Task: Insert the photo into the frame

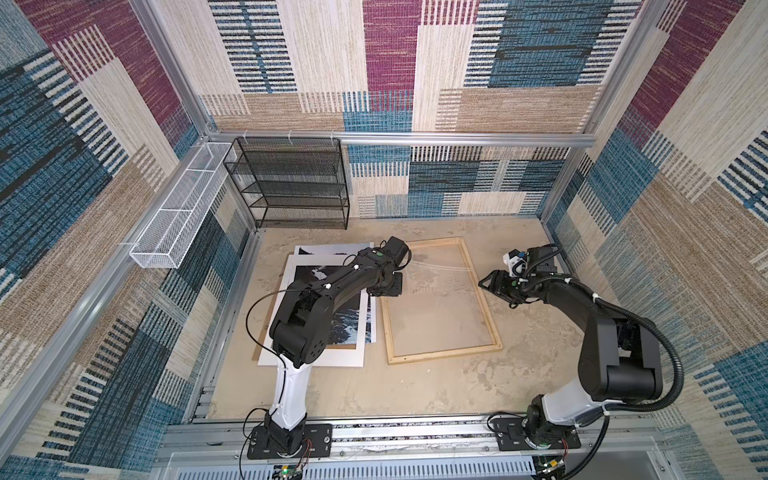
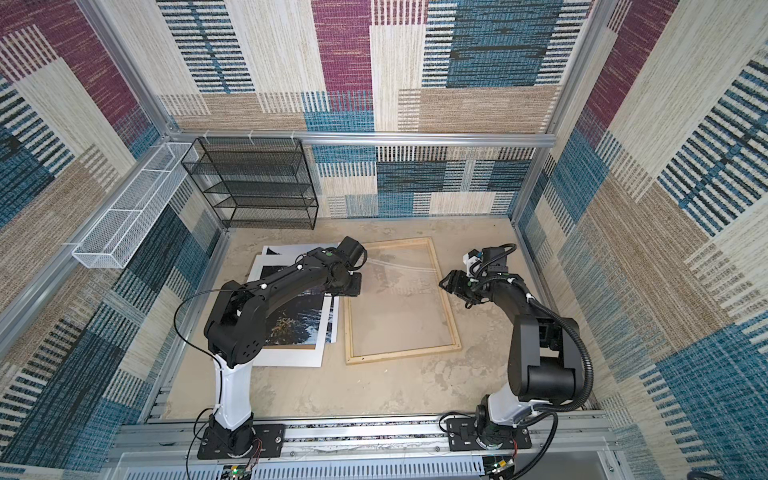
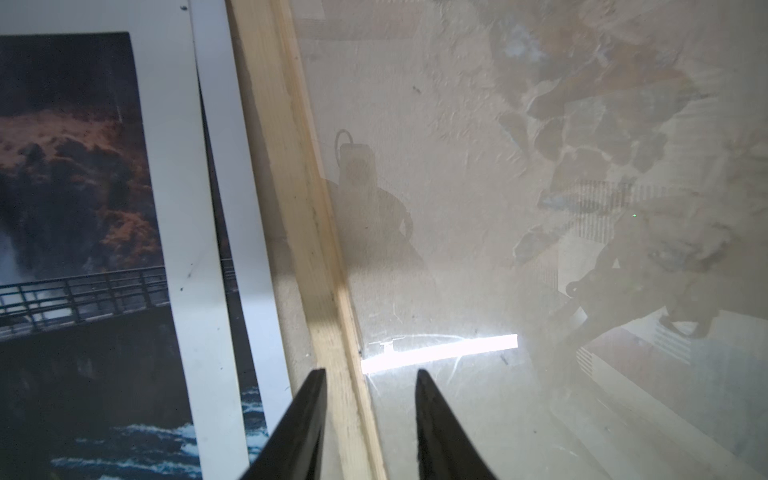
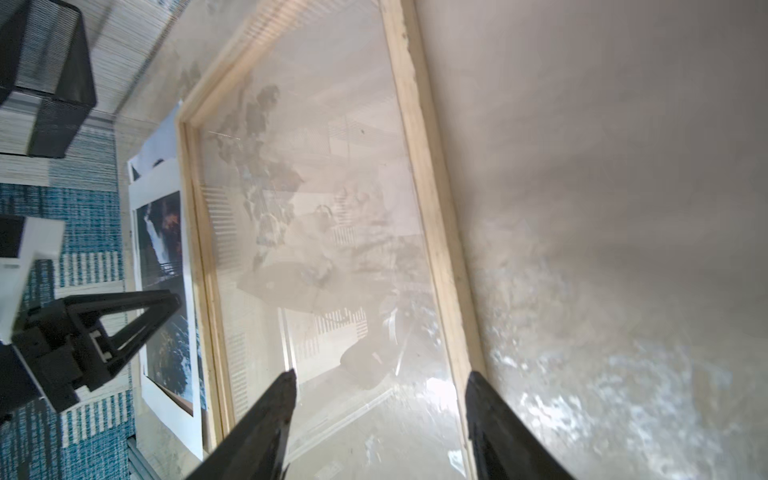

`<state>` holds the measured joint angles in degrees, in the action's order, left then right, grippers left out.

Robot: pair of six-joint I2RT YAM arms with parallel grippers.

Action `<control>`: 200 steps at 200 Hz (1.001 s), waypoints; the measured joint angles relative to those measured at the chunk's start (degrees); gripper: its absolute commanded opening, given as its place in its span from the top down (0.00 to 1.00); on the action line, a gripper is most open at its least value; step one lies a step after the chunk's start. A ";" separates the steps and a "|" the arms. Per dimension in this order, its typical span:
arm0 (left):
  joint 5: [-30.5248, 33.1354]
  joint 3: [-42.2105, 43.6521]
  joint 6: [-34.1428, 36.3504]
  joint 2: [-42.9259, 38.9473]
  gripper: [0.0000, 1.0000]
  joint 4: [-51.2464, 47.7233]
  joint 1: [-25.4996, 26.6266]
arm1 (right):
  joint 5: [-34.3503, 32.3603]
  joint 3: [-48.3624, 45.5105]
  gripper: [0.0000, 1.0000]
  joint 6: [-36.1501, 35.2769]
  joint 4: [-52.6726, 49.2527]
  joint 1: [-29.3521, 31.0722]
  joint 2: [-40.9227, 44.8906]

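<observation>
step: squaring the frame, photo not in yet | frame [image 1: 444,353]: flat on table [image 1: 415,395], centre-right, clear pane in | photo [image 1: 347,322]: just left of frame, under white mat [image 1: 316,357] | left gripper [image 3: 368,374]: jaws apart astride frame's left rail, no clamp | right gripper [image 4: 380,374]: jaws wide apart over right rail, holding nothing | tip: probably lift mat off first, pinch photo's thin edge, keep it flat, no creasing

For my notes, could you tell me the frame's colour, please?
The frame is pale natural wood, clearest in the right wrist view.
</observation>
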<state>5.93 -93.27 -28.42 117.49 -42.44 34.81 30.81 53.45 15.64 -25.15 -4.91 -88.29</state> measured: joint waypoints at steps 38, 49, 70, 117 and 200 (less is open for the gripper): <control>1.20 0.00 0.07 1.22 0.65 -0.50 0.07 | -4.44 -4.59 0.33 1.07 -2.19 0.76 4.26; 1.20 -0.04 0.11 1.70 0.66 -0.61 0.07 | -5.22 -5.14 0.33 1.33 -2.78 0.81 4.74; 1.22 -0.66 0.15 2.75 0.67 -1.05 0.07 | -6.10 -5.86 0.33 1.73 -3.19 1.18 5.16; 1.40 -2.03 0.55 4.26 0.69 -1.62 0.02 | -7.43 -8.28 0.34 2.32 -4.31 2.25 6.32; -0.59 -8.41 2.89 9.97 0.74 1.79 -1.73 | -7.26 -10.73 0.33 2.91 -4.11 2.64 5.99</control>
<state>5.34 -101.69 -25.54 127.46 -40.64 33.08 23.55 42.72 18.55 -29.26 -2.26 -82.30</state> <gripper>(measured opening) 0.265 0.665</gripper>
